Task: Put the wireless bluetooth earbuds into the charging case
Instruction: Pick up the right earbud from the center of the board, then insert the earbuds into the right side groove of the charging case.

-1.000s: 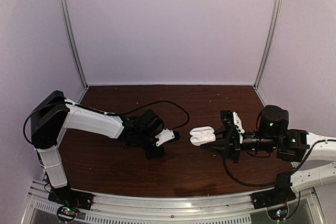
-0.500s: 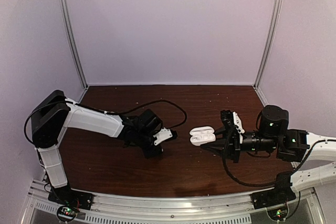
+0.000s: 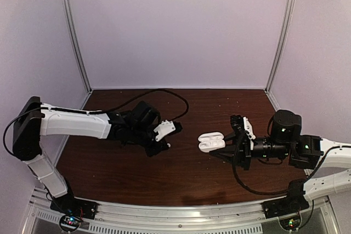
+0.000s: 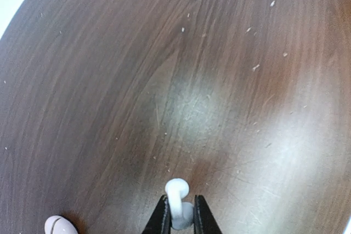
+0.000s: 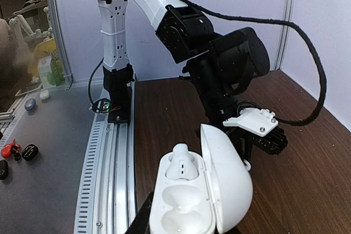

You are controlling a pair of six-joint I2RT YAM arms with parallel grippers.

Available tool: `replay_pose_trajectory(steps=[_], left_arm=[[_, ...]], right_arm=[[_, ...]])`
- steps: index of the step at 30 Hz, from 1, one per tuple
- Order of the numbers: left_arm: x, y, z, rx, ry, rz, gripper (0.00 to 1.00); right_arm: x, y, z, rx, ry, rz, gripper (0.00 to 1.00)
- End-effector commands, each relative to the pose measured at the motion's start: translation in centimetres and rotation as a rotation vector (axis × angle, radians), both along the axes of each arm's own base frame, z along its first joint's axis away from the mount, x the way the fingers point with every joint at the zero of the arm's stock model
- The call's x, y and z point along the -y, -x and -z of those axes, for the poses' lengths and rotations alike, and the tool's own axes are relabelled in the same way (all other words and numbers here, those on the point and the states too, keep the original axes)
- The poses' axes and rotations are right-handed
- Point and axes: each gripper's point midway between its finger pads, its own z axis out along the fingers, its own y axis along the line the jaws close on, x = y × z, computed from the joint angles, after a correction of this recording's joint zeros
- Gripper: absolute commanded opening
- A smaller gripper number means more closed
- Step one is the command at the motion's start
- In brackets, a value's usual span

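The left gripper (image 4: 179, 207), closed on one earbud (image 4: 176, 189), stands well left of the open charging case (image 3: 210, 141) clamped in the right gripper (image 3: 225, 147).

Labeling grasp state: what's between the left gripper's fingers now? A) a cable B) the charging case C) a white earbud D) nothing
C: the left wrist view shows the left gripper pinching a small white earbud at its tips; the open charging case sits in the right gripper.
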Motion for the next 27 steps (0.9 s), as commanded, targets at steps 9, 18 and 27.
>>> replay_pose_trajectory(steps=[9, 18, 27], left_arm=[[-0.3, 8.0, -21.3, 0.158, 0.54, 0.277, 0.08], [2.3, 13.4, -25.1, 0.16, 0.568, 0.432, 0.1], [6.4, 15.7, -22.7, 0.106, 0.506, 0.508, 0.1]], right_arm=[[-1.5, 0.6, -0.2, -0.031, -0.003, -0.077, 0.0], [-3.2, 0.7, 0.3, -0.063, -0.015, -0.13, 0.0], [-4.4, 0.3, 1.0, -0.109, -0.02, -0.136, 0.0]])
